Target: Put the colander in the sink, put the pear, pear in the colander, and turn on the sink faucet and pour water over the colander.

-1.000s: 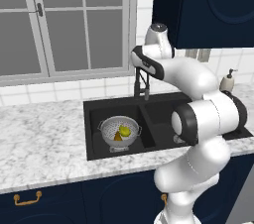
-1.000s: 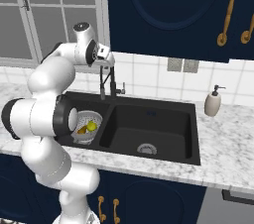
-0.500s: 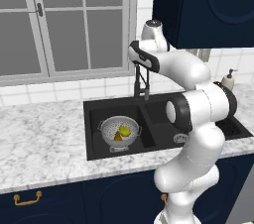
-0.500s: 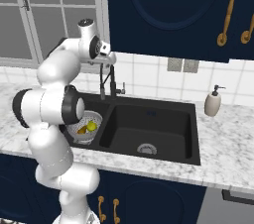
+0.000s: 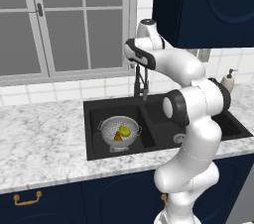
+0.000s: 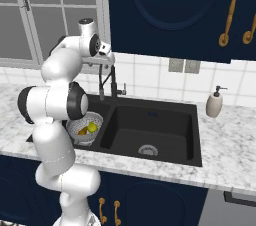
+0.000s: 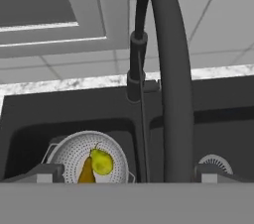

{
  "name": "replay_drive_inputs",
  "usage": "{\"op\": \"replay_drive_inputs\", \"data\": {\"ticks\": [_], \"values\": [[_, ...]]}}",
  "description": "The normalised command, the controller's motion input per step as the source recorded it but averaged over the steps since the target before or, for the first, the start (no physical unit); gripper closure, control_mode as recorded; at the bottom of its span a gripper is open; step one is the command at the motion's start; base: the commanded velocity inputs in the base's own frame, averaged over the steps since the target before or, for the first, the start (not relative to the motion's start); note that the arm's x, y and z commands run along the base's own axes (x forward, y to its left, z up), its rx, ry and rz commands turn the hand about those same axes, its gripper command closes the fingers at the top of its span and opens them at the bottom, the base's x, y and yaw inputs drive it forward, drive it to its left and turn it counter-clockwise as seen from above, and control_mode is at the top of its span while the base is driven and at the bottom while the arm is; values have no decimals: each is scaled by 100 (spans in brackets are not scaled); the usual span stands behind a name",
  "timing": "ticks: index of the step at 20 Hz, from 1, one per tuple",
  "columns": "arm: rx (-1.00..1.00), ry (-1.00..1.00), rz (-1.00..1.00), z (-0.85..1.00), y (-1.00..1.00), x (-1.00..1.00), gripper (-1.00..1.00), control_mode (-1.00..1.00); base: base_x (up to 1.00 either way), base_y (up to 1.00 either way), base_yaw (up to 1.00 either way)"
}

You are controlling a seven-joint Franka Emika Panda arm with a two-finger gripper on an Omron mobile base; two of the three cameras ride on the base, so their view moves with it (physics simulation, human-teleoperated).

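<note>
I am seeing flat, even, bright rendered light with no glare and only faint soft shadows; the sink [image 5: 149, 119] basins are reading dark, and everything is staying sharp to the edges.

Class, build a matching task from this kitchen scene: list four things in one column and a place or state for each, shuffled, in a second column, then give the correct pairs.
Things:
1. colander
2. pears
3. soap dispenser
4. gripper

Places or states:
A. on the counter to the right of the sink
B. open, up by the faucet neck
C. in the sink's left basin
D. inside the colander

Pairs: 1-C, 2-D, 3-A, 4-B
</note>
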Motion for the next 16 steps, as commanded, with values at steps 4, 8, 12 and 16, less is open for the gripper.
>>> {"op": "replay_drive_inputs", "data": {"ticks": [4, 8, 12, 16], "values": [[0, 0, 3, -18, 32, 4, -100, -100, 0, 0, 0], [0, 0, 2, -15, 42, 2, -100, -100, 0, 0, 0], [0, 2, 0, -7, 46, 6, -100, -100, 0, 0, 0], [0, 3, 0, -1, 44, 15, -100, -100, 0, 0, 0]]}}
